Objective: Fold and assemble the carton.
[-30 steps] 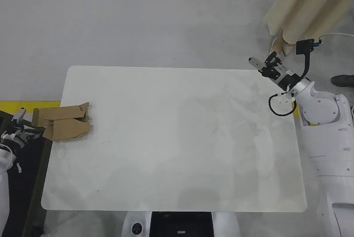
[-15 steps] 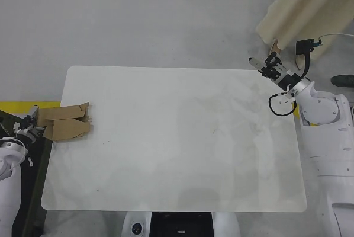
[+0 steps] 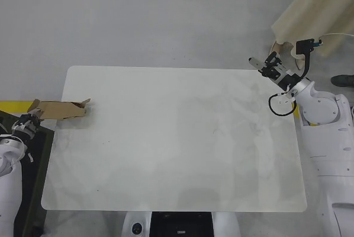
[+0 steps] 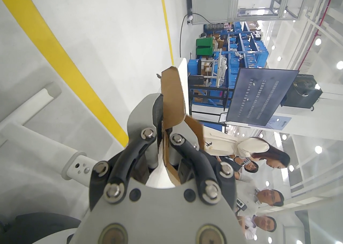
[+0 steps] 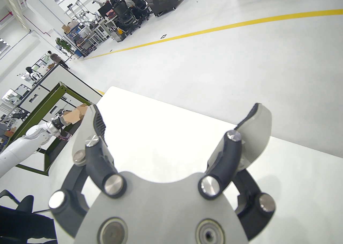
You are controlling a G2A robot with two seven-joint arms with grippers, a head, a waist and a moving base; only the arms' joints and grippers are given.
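Since a second ago my left gripper (image 3: 32, 117) has come in from beside the left edge of the table (image 3: 177, 136) and taken hold of the carton (image 3: 61, 108). The carton lay flat and broad then; now it is tipped up on edge and shows from above as a narrow brown strip. My left jaws are clamped on its near end. In the left wrist view the cardboard runs between my fingers (image 4: 142, 119) and on past their tips, with one flap bending off to the side. From the jaws the carton stretches rightward, its far end over the table's left rim.

Well apart from it, my right gripper (image 3: 264, 59) hovers at the table's far right corner. Its jaws stand wide apart with nothing between them, and bare white tabletop lies below and ahead of them.
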